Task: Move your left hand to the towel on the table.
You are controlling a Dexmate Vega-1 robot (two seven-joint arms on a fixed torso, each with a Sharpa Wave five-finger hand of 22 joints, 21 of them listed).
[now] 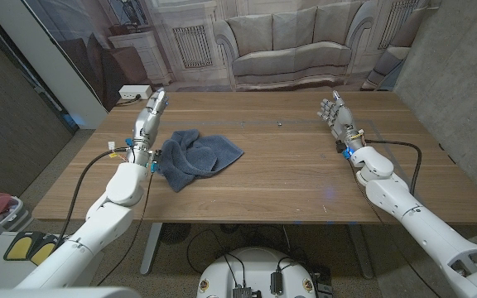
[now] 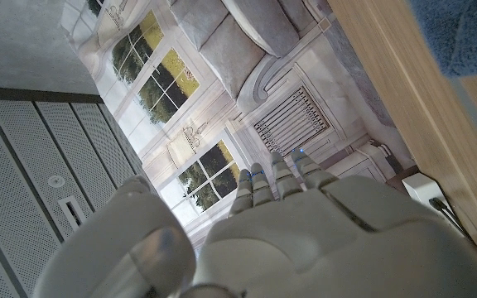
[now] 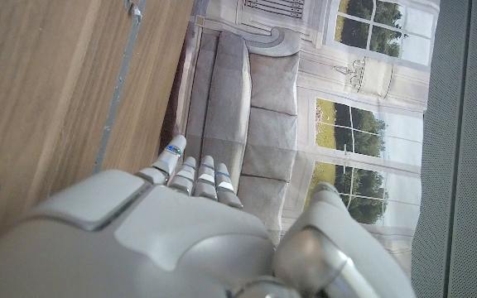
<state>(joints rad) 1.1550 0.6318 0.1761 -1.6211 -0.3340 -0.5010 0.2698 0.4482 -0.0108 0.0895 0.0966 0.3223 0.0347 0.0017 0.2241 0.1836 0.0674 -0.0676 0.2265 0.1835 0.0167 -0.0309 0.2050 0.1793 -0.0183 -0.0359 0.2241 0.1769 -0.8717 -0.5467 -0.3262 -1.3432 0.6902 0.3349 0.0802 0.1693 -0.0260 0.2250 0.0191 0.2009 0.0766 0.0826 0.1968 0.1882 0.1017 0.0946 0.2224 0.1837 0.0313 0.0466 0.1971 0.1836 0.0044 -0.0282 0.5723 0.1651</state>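
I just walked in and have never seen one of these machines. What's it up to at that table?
A two-armed robot stands at a wooden table. Its left hand is beside a crumpled blue towel, fingers straight, holding nothing and not on the cloth. Its right hand waits on the table's other side, also open. Nothing is being gripped at the moment.

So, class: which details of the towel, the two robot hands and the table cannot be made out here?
- Towel: left wrist view's edge cuts off all but a corner.
- Left robot hand: its palm is hidden by its own back.
- Speck on table: too small to identify.
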